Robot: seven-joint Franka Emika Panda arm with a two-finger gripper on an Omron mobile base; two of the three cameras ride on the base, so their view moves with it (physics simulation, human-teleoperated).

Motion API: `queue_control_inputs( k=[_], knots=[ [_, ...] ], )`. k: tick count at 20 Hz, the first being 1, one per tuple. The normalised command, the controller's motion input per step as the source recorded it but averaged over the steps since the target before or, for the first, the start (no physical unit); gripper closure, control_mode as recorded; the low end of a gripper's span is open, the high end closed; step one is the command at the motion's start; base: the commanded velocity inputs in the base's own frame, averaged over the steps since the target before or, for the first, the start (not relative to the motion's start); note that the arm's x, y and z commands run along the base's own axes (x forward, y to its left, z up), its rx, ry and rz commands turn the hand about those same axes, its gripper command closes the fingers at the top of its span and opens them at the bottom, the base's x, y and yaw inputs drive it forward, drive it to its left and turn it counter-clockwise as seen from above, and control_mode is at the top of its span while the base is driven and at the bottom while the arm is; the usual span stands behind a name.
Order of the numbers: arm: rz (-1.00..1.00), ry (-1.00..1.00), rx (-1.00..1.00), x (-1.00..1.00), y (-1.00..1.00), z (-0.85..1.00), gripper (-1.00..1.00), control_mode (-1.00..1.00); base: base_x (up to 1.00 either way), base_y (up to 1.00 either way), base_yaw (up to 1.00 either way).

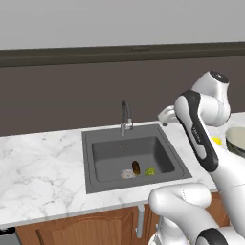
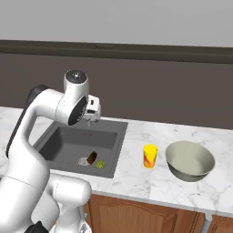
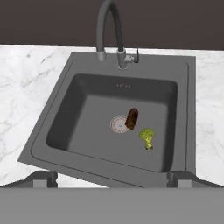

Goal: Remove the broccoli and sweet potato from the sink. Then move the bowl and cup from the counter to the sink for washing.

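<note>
My gripper (image 3: 112,180) hangs high above the sink (image 3: 65,109), fingers spread wide and holding nothing. On the basin floor, the sweet potato (image 3: 131,118) touches the drain (image 3: 118,124) at its 2 o'clock; the broccoli (image 3: 147,137) lies at its 4 o'clock. The cup (image 2: 150,156) and bowl (image 2: 189,160) stand on the counter (image 2: 150,182) at the sink's 3 o'clock.

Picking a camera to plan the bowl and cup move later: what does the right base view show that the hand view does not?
Right base view alone: the yellow cup and the bowl, both on the counter right of the sink. Hand view alone: a close look at the drain. Both: the sweet potato beside the drain and the broccoli next to it.
</note>
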Motion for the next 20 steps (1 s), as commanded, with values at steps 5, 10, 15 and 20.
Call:
queue_control_inputs(
  k=[5, 10, 15, 20],
  knots=[
    [0.04, 0.00, 0.00, -0.02, -0.05, -0.17, -1.00, -1.00, 0.00, 0.00, 0.00],
    [0.04, 0.00, 0.00, 0.00, -0.04, -0.17, -1.00, -1.00, 0.00, 0.00, 0.00],
    [0.04, 0.00, 0.03, 0.00, -0.02, -0.19, -1.00, -1.00, 0.00, 0.00, 0.00],
    [0.03, 0.00, 0.04, 0.00, 0.00, -0.20, -1.00, -1.00, 0.00, 0.00, 0.00]
  ],
)
